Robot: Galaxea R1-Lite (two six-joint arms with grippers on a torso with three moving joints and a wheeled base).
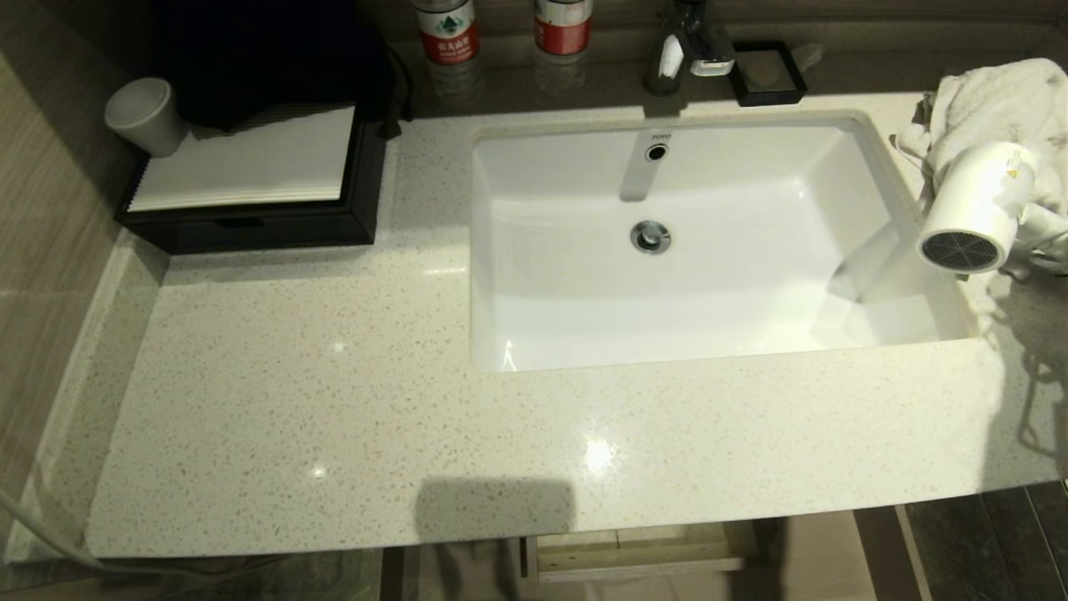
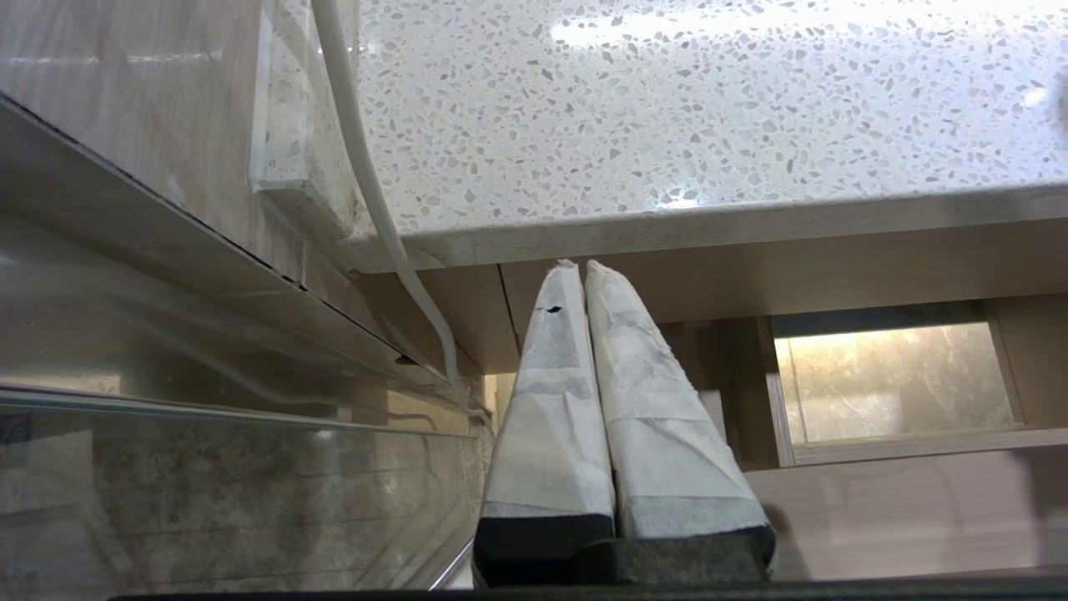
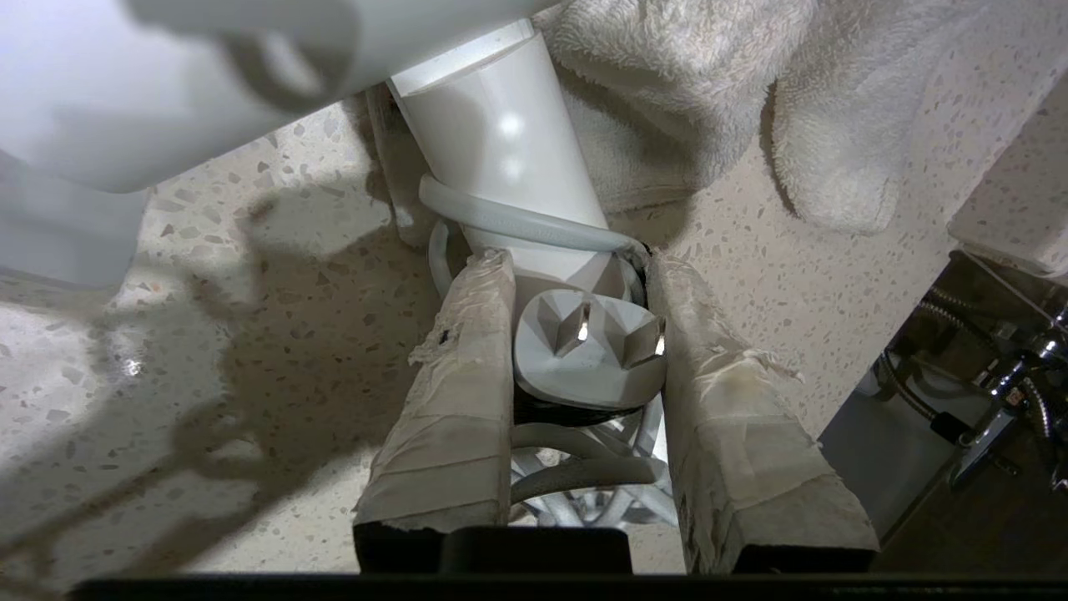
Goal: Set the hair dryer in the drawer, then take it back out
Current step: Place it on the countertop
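Step in hand: setting the hair dryer (image 1: 976,209) down on the bench (image 1: 334,376) by the towel, about to let go, as I judge it; which half of the task this is, the scene does not say.
Hair dryer: at the far right of the bench, just right of the sink (image 1: 692,242), its grey mesh grille facing the front, a white towel (image 1: 993,100) bunched behind it. It looks raised off the stone, though I cannot be sure.
Right gripper (image 3: 584,351): its jaws are clamped on the dryer's handle end, with the bundled cord (image 3: 517,219) and the plug (image 3: 588,355) caught between the taped fingers (image 3: 455,392).
Left gripper (image 2: 584,275): parked low by the bench's front edge, jaws pressed together, empty.
Drawer: only a strip of pale wood shows below the bench's front edge, under the sink; it seems pulled out, but how far is hidden.
Grip advice: hold as it is only until the dryer rests. The hold is on the tail end, so the heavy barrel hangs out beyond it and may swing.
Path advice: keep clear of the towel so the terry does not drag along, and stay over the bench while lowering.
Cord: a loose loop could snag on the bench edge; keep the bundle pinched until the dryer rests.
Placing advice: lower slowly, barrel level, onto the bench by the towel, letting go only once the dryer rests.
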